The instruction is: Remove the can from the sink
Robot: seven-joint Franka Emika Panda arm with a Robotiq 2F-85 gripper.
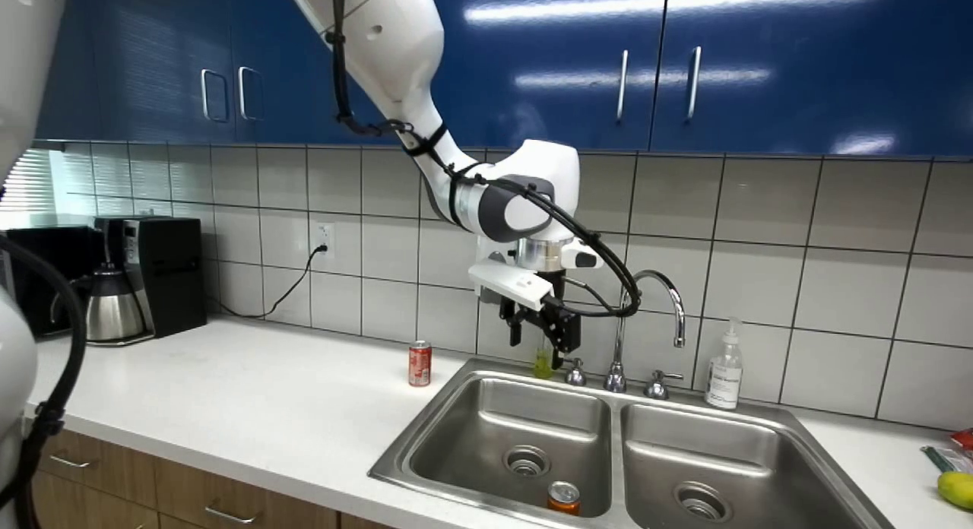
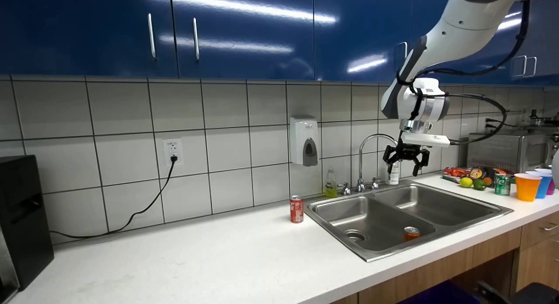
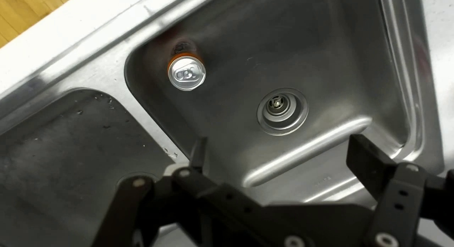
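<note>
The can [image 1: 564, 502] stands upright inside the sink [image 1: 616, 460], in the bowl nearer the long counter. It is orange-red with a silvery top, close to the front wall and the divider. In an exterior view only its upper part shows above the rim [image 2: 411, 235]. The wrist view shows the can [image 3: 187, 73] from above at upper left, with the round drain [image 3: 282, 111] to its right. My gripper [image 1: 537, 353] hangs above the back of the sink near the faucet. Its fingers are wide apart with nothing between them, well away from the can [image 3: 278, 140].
A red can [image 1: 419, 363] stands on the counter beside the sink. The curved chrome faucet [image 1: 660, 277], a green soap bottle [image 2: 330, 184] and a white pump bottle [image 1: 724, 371] line the back edge. Fruit, a green can [image 2: 502, 184] and cups [image 2: 527, 187] stand beyond the sink.
</note>
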